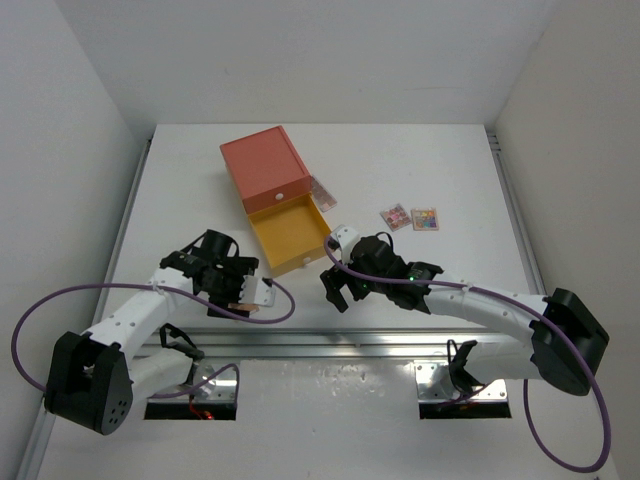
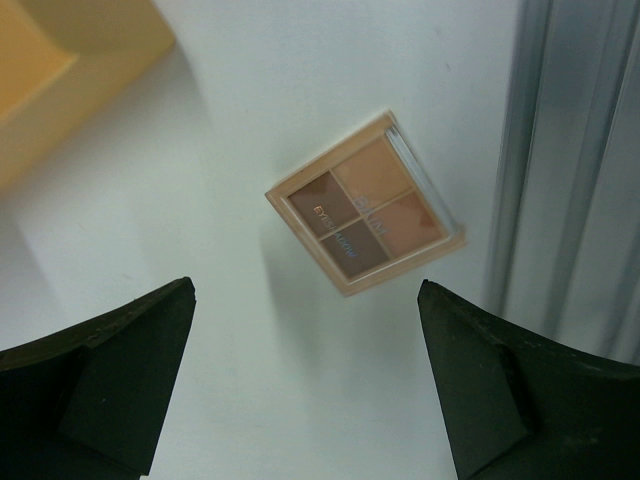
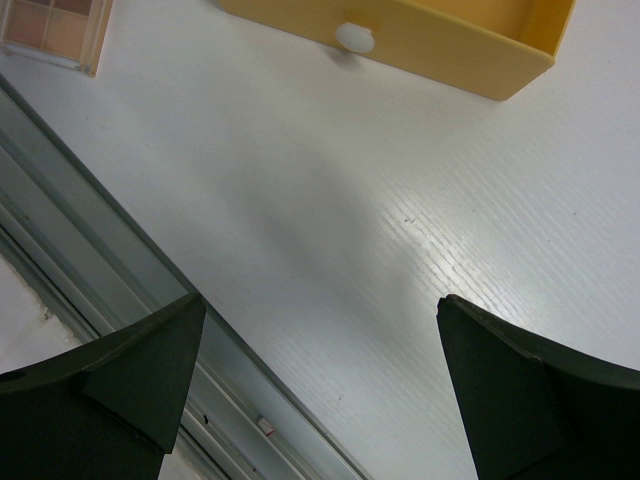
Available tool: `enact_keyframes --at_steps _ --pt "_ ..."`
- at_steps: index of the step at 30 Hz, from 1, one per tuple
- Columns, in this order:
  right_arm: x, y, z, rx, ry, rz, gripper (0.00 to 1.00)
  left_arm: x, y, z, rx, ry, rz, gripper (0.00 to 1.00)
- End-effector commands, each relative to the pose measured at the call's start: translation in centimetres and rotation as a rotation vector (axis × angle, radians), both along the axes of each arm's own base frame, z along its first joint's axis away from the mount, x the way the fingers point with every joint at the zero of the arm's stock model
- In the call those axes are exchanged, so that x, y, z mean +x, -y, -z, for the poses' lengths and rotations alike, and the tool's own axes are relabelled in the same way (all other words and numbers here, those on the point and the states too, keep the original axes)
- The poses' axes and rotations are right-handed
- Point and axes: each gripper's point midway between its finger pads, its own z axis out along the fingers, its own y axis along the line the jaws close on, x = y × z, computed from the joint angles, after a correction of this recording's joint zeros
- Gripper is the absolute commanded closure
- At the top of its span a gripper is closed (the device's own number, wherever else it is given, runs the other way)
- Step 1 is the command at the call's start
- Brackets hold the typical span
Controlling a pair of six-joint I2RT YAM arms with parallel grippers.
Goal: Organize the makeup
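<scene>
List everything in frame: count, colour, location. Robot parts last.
table: 1, white, under everything
drawer box: 1, orange-red, middle of the table, far side
drawer: 1, yellow, pulled out of the box toward the arms
knob: 1, white, on the drawer front
tan palette: 1, brown and tan pans, flat on the table by the near rail
small palettes: 2, multicoloured, side by side, right of the drawer
flat item: 1, pinkish, against the box's right side; too small to identify
rail: 1, silver, near edge
cables: 2, purple, one per arm
left gripper: open, over the tan palette, not touching
right gripper: open, over bare table before the drawer
</scene>
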Motion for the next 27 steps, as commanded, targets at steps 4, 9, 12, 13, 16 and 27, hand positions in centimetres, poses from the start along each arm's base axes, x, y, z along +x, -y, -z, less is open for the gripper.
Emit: enact_keyframes --at_steps 4,9,12,13,16,27 --pt "-0.1 -0.1 -0.2 0.004 -0.003 0.008 0.01 -0.4 2.0 -0.4 0.094 0.158 0.707 0.0" --pt "-0.4 0.8 0.3 -0.002 -0.001 0.037 0.01 -1.5 2.4 1.1 0.15 0.045 0.914 0.0" --pt "-0.4 1.5 0.4 -0.012 0.012 0.055 0.01 -2.3 1.7 2.1 0.189 -0.021 0.974 0.0" --pt "-0.4 1.7 0.4 -0.013 0.018 0.058 0.01 -2.3 1.5 2.6 0.21 -0.042 0.995 0.0" --pt "-0.4 1.8 0.5 -0.016 0.021 0.059 0.01 -2.6 1.4 3.2 0.219 -0.071 1.028 0.0" --pt "-0.6 2.1 0.9 -0.026 0.011 0.073 0.01 -0.3 2.0 4.8 0.27 -0.055 1.028 0.0"
